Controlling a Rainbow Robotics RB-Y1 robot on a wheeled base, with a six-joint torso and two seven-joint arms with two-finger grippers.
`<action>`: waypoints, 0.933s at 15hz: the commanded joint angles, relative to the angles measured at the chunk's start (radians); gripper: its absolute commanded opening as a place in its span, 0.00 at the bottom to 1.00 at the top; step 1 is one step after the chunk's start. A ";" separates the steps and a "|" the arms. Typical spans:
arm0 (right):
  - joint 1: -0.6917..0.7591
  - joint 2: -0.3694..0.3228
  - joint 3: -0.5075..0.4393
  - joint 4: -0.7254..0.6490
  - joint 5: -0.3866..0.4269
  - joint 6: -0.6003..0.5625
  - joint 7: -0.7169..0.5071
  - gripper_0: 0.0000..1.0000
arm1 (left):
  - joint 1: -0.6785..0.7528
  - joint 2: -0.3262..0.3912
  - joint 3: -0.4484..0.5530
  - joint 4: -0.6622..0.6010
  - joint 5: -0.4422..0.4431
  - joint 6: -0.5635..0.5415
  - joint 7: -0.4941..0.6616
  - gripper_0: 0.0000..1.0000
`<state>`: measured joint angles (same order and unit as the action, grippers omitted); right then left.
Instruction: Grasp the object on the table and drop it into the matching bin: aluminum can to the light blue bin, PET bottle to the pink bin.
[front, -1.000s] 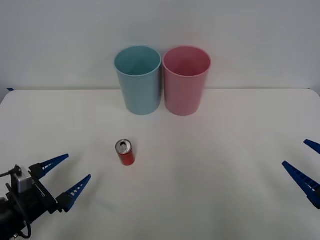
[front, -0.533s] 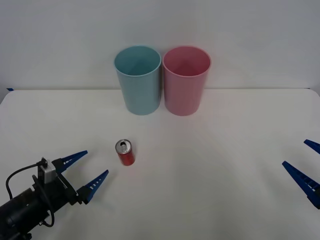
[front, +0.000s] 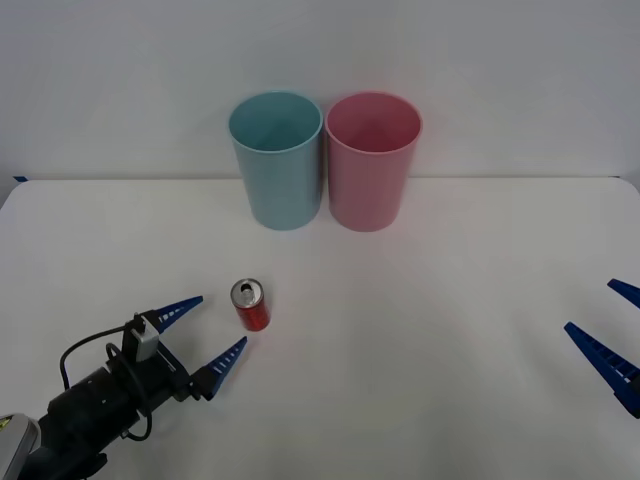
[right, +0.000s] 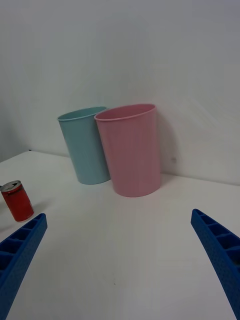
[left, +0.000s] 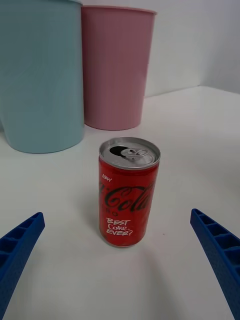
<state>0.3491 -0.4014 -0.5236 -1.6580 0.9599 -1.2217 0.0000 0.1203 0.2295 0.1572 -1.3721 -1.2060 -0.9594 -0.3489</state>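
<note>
A small red aluminum can (front: 250, 305) with a silver top and an open pull tab stands upright on a wide white desk (front: 420, 330), left of centre and well nearer than two tall plastic bins. The can touches nothing but the desk.

The left claw (front: 207, 332) sits low at the near left, just beside the can on its near-left side. Its two blue ribbed fingers are spread wide, one tip reaching level with the can, the other just short of it. In the left wrist view the can (left: 128, 192) stands centred between the spread fingers, with clear gaps on both sides. The claw appears lined up this way so the fingers can pass either side of the can before pinching it; the grasp is not yet made.

The right claw (front: 618, 340) waits at the near right edge of the desk, well apart from everything, fingers also spread and pinching nothing. It seems parked out of the way.

At the far side of the desk, against a plain wall, the light blue bin (front: 277, 160) stands on the left and the pink bin (front: 371, 160) on the right, upright, side by side and touching or very nearly so. Both mouths face up and, as far as the insides show, both look empty. The light blue bin, the can's proper place, stands on the same side as the working arm.
</note>
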 joint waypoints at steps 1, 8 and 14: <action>0.000 0.000 0.000 0.000 0.000 0.000 0.000 1.00 | -0.022 -0.004 -0.039 0.033 0.022 0.042 -0.038 1.00; 0.000 0.000 0.000 0.000 0.000 0.000 0.000 1.00 | -0.113 -0.006 -0.088 0.125 0.039 0.093 -0.058 1.00; 0.000 0.000 0.000 0.000 0.000 0.000 0.000 1.00 | -0.142 -0.055 -0.105 0.140 0.011 0.157 -0.061 1.00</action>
<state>0.3491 -0.4014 -0.5236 -1.6581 0.9599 -1.2217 0.0000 -0.0146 0.1816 0.0532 -1.2403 -1.1907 -0.8071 -0.4086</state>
